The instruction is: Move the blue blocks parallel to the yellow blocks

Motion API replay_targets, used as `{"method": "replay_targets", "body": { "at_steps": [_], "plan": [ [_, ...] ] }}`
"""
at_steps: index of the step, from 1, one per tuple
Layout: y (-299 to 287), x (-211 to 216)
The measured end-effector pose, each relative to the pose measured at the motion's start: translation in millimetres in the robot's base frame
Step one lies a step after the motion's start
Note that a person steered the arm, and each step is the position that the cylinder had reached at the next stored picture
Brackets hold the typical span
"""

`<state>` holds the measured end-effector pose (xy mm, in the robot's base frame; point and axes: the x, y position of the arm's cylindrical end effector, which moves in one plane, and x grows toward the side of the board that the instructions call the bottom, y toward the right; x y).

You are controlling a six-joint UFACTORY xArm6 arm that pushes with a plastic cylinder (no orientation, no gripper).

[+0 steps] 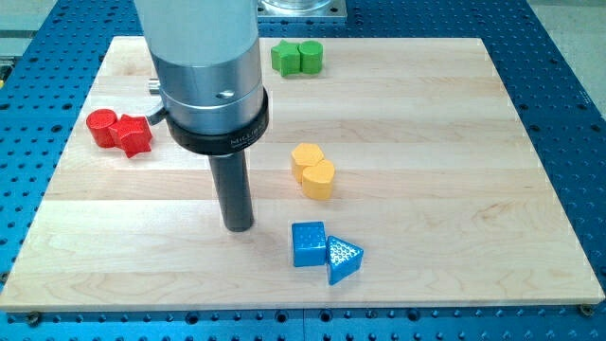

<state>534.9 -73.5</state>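
Note:
A blue cube (308,243) and a blue triangular block (344,260) sit touching near the view's bottom centre. Two yellow blocks, a hexagonal one (306,157) and a rounded one (318,179), sit touching just above them, near the board's centre. My tip (238,225) rests on the board to the left of the blue cube, about a block's width away, and lower left of the yellow blocks. It touches no block.
Two red blocks (120,131) sit at the view's left. Two green blocks (296,58) sit at the top centre. The wooden board (473,189) is surrounded by a blue perforated table. The arm's grey body (204,66) covers part of the upper left.

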Motion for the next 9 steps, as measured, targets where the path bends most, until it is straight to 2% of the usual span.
{"method": "replay_targets", "body": {
  "at_steps": [1,2,5,7,9],
  "plan": [
    [0,25],
    [31,32],
    [66,22],
    [54,22],
    [40,44]
  ]
}}
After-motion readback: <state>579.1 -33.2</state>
